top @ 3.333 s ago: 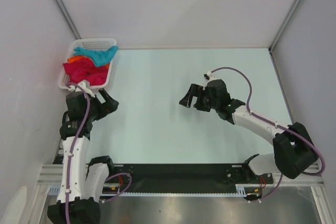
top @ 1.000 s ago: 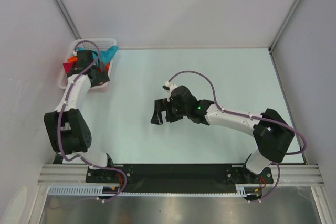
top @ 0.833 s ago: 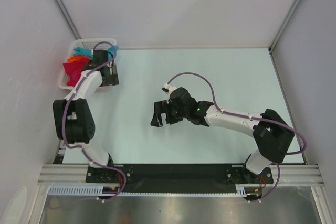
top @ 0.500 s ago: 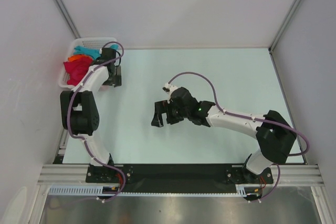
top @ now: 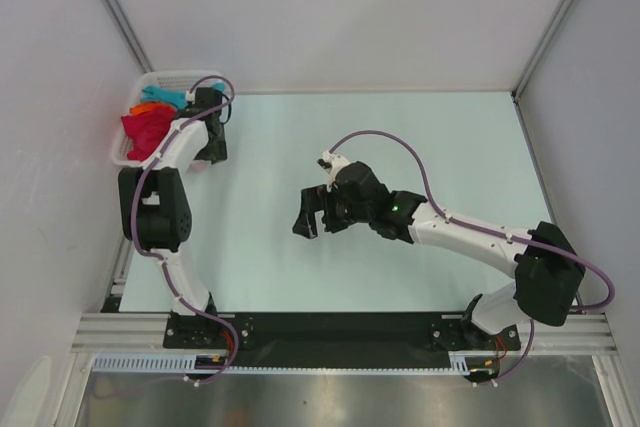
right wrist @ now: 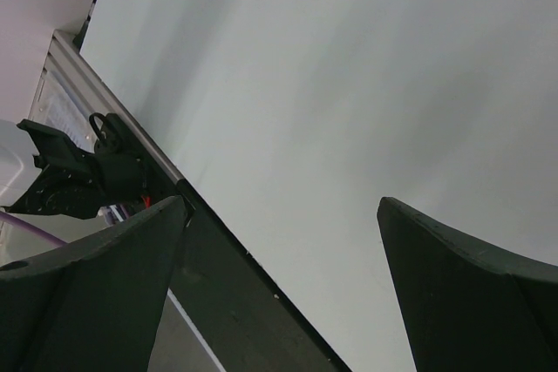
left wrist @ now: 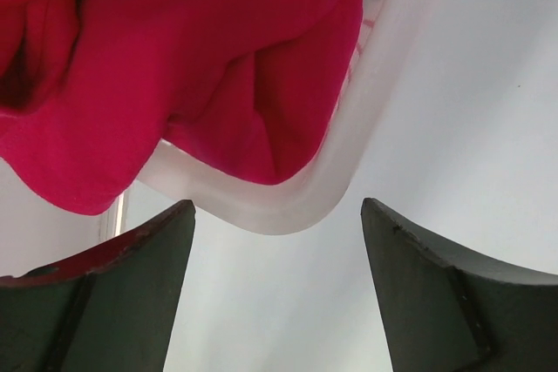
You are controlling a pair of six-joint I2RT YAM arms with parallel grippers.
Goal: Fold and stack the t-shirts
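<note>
Left wrist view puts the white basket's rim (left wrist: 344, 141) between the spread fingers of my left tool (left wrist: 277, 211), which grips nothing; the crimson t-shirt (left wrist: 200, 58) spills over that rim. Closing here, I'd likely pinch plastic and drag the basket. Only the top external view shows the orange t-shirt (top: 146, 108) and teal t-shirt (top: 170, 97) inside; my right tool (top: 320, 217) gapes empty over the worktop (top: 400, 137).

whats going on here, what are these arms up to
The left arm reaches to the white basket at the table's far left corner. Its jaws are open at the rim beside a crimson t-shirt that drapes over the edge, and they grip nothing. An orange t-shirt and a teal t-shirt lie bunched there too. The right arm hovers mid-table, jaws open and empty. No shirt is out yet.
</note>
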